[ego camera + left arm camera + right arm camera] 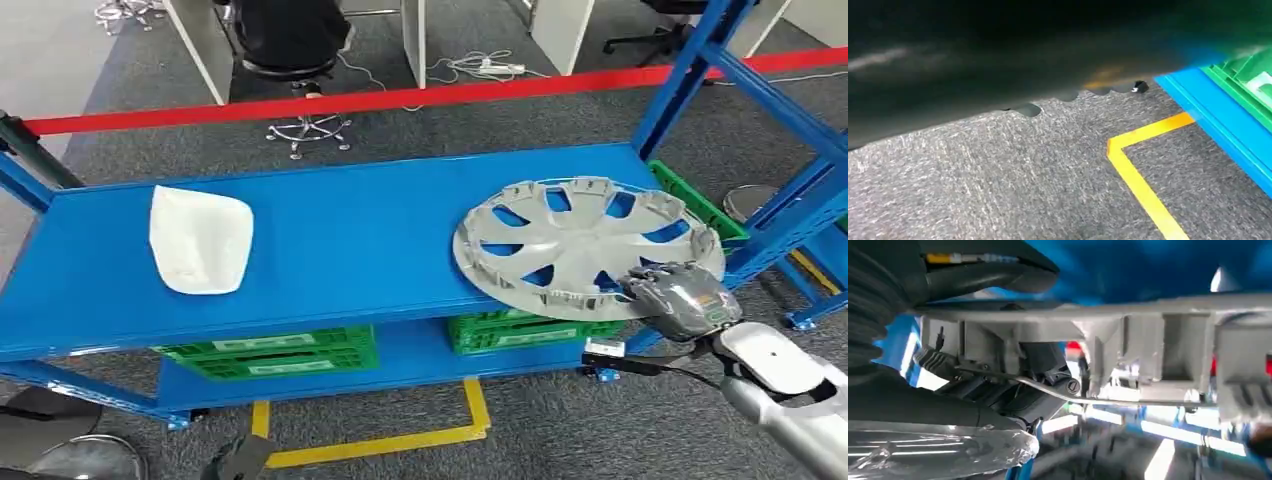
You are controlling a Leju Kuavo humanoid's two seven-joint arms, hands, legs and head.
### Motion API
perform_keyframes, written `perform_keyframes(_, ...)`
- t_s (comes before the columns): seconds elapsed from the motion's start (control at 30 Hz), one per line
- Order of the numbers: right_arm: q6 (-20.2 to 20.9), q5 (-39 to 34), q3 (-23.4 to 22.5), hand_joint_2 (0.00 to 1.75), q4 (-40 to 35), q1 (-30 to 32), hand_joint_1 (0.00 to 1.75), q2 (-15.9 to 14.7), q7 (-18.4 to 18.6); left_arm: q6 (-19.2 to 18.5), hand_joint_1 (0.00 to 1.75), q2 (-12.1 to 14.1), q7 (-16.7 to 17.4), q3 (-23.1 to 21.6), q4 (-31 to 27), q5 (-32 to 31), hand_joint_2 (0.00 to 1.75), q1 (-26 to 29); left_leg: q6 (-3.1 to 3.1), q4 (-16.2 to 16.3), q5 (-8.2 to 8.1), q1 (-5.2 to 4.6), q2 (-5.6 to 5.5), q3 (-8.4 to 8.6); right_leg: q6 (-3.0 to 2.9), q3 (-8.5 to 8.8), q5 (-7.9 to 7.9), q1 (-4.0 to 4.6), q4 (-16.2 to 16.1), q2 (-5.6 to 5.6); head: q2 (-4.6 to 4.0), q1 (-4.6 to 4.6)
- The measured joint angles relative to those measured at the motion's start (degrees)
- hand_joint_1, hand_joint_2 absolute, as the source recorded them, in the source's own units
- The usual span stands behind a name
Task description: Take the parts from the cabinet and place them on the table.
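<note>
Up on the blue shelf [340,240], the grey hubcap [585,245] lay face-down at the right end, its near-right edge hanging a little past the shelf's front lip. The right hand [683,297] was open around that overhanging edge: in the head view its fingers curled over the rim from the near side, and in the right wrist view the thumb [993,275] lay along one face of the rim [1128,310] while the darker fingers [1013,390] stood apart on the other side, with the rim not yet clamped between them. A thin wire ring [1108,401] ran along the hubcap's clips just beside those fingers.

Well apart from it, a white part [200,240] rested on the left half of the same shelf. Green crates [275,352] sat on the lower level beneath. Yellow tape [400,440] marked the grey carpet in front of the rack, and red tape [400,97] crossed the floor beyond it, near a swivel chair's base [308,130].

The left wrist view looked down at carpet, a yellow tape corner [1133,165] and the blue shelf edge [1218,125]; whether the left hand was open or closed could not be told.
</note>
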Motion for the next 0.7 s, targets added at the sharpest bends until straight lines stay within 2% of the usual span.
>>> perform_keyframes(0.03, -0.3, 0.4, -0.2, 1.75, -1.2, -0.4, 1.75, 0.3, 0.4, 0.0, 0.0, 0.0, 0.0, 0.0, 0.0, 0.0, 0.0, 0.0, -0.42, 1.1, -1.12, 0.08, 0.04, -0.34, -0.19, 0.02, 0.07, -0.02, 0.0, -0.07, 0.0, -0.04)
perform_keyframes(0.07, -0.9, 1.2, -0.2, 1.75, -2.0, -0.7, 1.75, 0.5, 0.6, 0.0, 0.0, -0.1, -0.1, 0.0, 0.0, 0.1, 0.0, 0.0, -0.72, 3.9, -3.06, 0.12, 0.04, -1.55, -0.55, 0.02, 0.03, -0.02, 0.0, -0.2, 0.0, -0.24)
perform_keyframes(0.13, -3.6, 3.9, -0.1, 1.75, -3.9, -0.9, 1.75, 1.3, 1.2, 0.0, 0.0, -0.1, -0.2, 0.0, 0.0, 0.2, 0.0, 0.1, -1.08, 13.0, -7.28, 0.24, 0.04, -5.72, -0.75, -0.02, -0.03, 0.11, 0.0, -0.38, 0.0, -0.2)
perform_keyframes(0.17, -4.8, 5.0, 0.1, 1.75, -4.9, -1.1, 1.75, 1.9, 1.4, 0.0, 0.0, -0.2, -0.2, 0.0, 0.0, 0.3, 0.0, 0.3, -1.11, 16.3, -8.19, 0.28, 0.04, -7.31, -0.8, -0.02, -0.07, 0.19, 0.0, -0.37, 0.0, -0.2)
perform_keyframes(0.2, -6.1, 6.3, 0.3, 1.75, -6.3, -1.4, 1.75, 2.7, 1.8, 0.0, 0.0, -0.2, -0.3, 0.0, 0.0, 0.3, 0.0, 0.4, -1.06, 16.8, -7.57, 0.28, 0.04, -7.7, -0.87, 0.01, -0.12, 0.25, 0.0, -0.31, 0.0, -0.18)
perform_keyframes(0.23, -7.0, 7.5, 0.6, 1.75, -7.4, -1.7, 1.75, 3.4, 2.2, 0.0, 0.0, -0.2, -0.4, 0.0, 0.0, 0.3, 0.0, 0.4, -0.9, 15.3, -5.83, 0.27, 0.04, -7.12, -0.91, 0.05, -0.14, 0.32, 0.1, -0.22, 0.0, -0.22)
perform_keyframes(0.27, -7.9, 8.7, 1.0, 1.75, -8.6, -2.2, 1.75, 4.3, 2.7, 0.1, 0.0, -0.3, -0.5, 0.0, 0.0, 0.3, 0.0, 0.3, -0.64, 11.9, -3.35, 0.24, 0.04, -5.63, -0.92, 0.17, -0.17, 0.4, 0.1, -0.13, 0.0, -0.2)
perform_keyframes(0.3, -8.9, 10.1, 1.5, 1.75, -9.9, -2.8, 1.75, 5.1, 3.3, 0.1, 0.0, -0.3, -0.6, 0.0, 0.0, 0.3, 0.0, 0.2, -0.21, 6.8, -0.3, 0.13, 0.03, -3.27, -0.95, 0.39, -0.25, 0.45, 0.1, -0.07, 0.0, -0.22)
perform_keyframes(0.33, -9.5, 11.4, 2.2, 1.75, -10.9, -3.5, 1.75, 5.8, 3.8, 0.1, 0.0, -0.3, -0.7, 0.0, 0.0, 0.3, 0.0, 0.2, 0.36, 2.6, 1.78, -0.08, 0.02, -1.44, -0.96, 0.42, -0.35, 0.4, 0.1, -0.03, 0.0, -0.18)
perform_keyframes(0.37, -9.7, 12.2, 2.9, 1.75, -11.5, -4.1, 1.75, 6.4, 4.1, 0.1, 0.0, -0.3, -0.8, 0.0, 0.0, 0.3, 0.0, 0.1, 0.61, 1.4, 1.4, -0.27, 0.05, -1.0, -0.75, 0.12, -0.46, 0.85, 0.3, 0.05, 0.0, -0.15)
perform_keyframes(0.43, -9.7, 12.6, 3.9, 1.75, -12.6, -4.5, 1.75, 7.2, 4.2, 0.2, 0.0, -0.5, -0.8, 0.0, 0.0, 0.3, 0.0, -0.1, 0.67, 0.1, 0.57, -0.3, 0.06, -0.85, -0.41, -0.57, -0.26, 0.71, 0.3, 0.03, 0.0, -0.13)
perform_keyframes(0.5, -9.7, 12.7, 4.9, 1.75, -13.6, -5.2, 1.75, 7.9, 4.2, 0.3, 0.0, -0.6, -0.8, 0.1, 0.0, 0.3, 0.0, 0.0, 1.1, -0.7, 0.89, -0.01, 0.06, -0.66, 0.14, -0.49, -0.31, 0.79, 0.1, -0.12, 0.0, -0.22)
perform_keyframes(0.53, -9.7, 12.7, 5.3, 1.75, -13.8, -5.5, 1.75, 8.1, 4.2, 0.3, 0.0, -0.7, -0.8, 0.1, 0.0, 0.3, 0.0, -0.1, 1.29, -1.0, 1.06, 0.22, 0.07, -0.36, 0.33, -1.09, -1.05, 0.69, 0.9, -0.11, 0.0, -0.07)
perform_keyframes(0.57, -9.7, 12.7, 5.7, 1.75, -14.0, -5.9, 1.75, 8.1, 4.2, 0.3, 0.0, -0.7, -0.8, 0.1, 0.0, 0.3, 0.0, -0.2, 1.47, -0.9, 1.01, 0.3, 0.04, -0.3, 0.56, -2.32, -2.59, 0.67, 3.5, -0.14, 0.0, 0.09)
perform_keyframes(0.63, -9.7, 12.7, 6.2, 1.75, -14.1, -6.1, 1.75, 8.3, 4.3, 0.3, 0.0, -0.9, -0.8, 0.1, 0.0, 0.3, 0.0, -0.3, 1.64, -0.9, 0.91, 0.27, 0.01, -0.26, 0.88, -6.74, -6.43, 0.5, 12.3, -0.11, 0.0, 0.04)
perform_keyframes(0.67, -9.7, 12.7, 6.5, 1.75, -14.2, -6.1, 1.75, 8.4, 4.3, 0.3, 0.0, -0.9, -0.8, 0.1, 0.0, 0.3, 0.0, -0.3, 1.71, -0.9, 0.86, 0.26, 0.02, -0.25, 1.06, -8.99, -7.72, 0.46, 16.4, -0.12, 0.0, 0.11)
perform_keyframes(0.7, -9.7, 12.7, 6.8, 1.75, -14.2, -6.1, 1.75, 8.4, 4.3, 0.3, 0.0, -1.0, -0.8, 0.1, 0.0, 0.3, 0.0, -0.2, 1.68, -0.9, 0.83, 0.26, 0.01, -0.18, 1.18, -10.04, -7.47, 0.37, 18.0, -0.14, 0.0, 0.07)
